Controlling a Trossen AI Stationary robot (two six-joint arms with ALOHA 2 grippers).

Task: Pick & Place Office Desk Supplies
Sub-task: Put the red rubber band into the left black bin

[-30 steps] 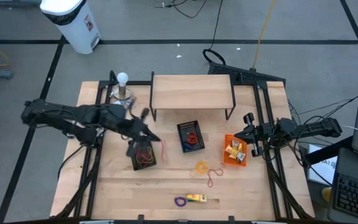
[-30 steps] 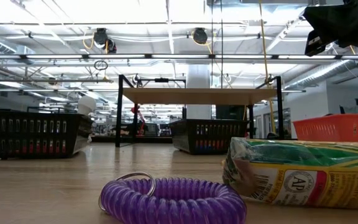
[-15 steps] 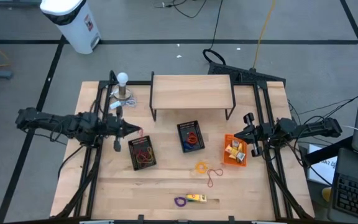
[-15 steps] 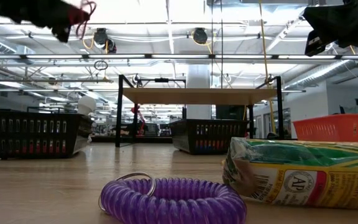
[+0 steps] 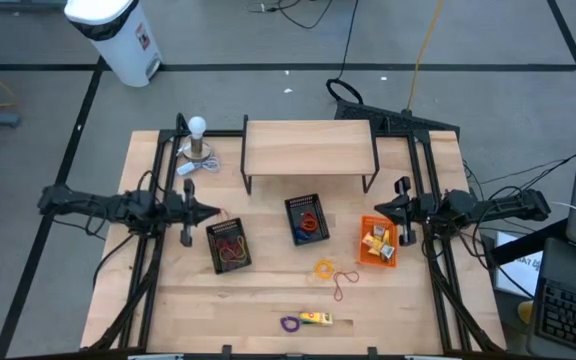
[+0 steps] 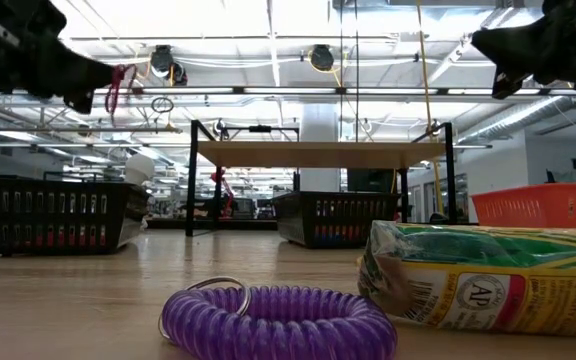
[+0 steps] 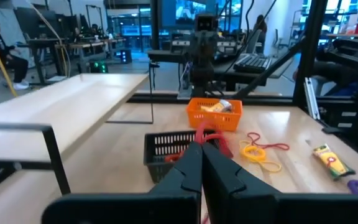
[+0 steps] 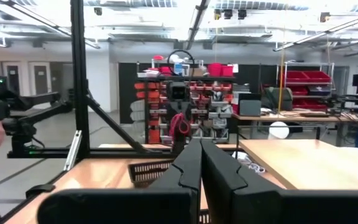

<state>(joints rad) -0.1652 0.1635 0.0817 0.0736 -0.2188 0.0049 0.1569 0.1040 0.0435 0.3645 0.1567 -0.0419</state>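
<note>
The pale wooden worktop point(image 5: 268, 290) carries a low wooden shelf on black metal legs point(image 5: 308, 148) at its far middle, with a white ball-topped metal stand point(image 5: 197, 140) at the far left corner. Two black mesh baskets sit on the boards, one left of centre point(image 5: 228, 244) and one in the middle point(image 5: 307, 218); an orange mesh basket point(image 5: 377, 242) sits to the right. Nearer the front lie a yellow elastic loop point(image 5: 324, 268), a red elastic loop point(image 5: 344, 285), a purple coiled loop point(image 5: 290, 323) and, just beside it, a yellow packet point(image 5: 316, 319).
</note>
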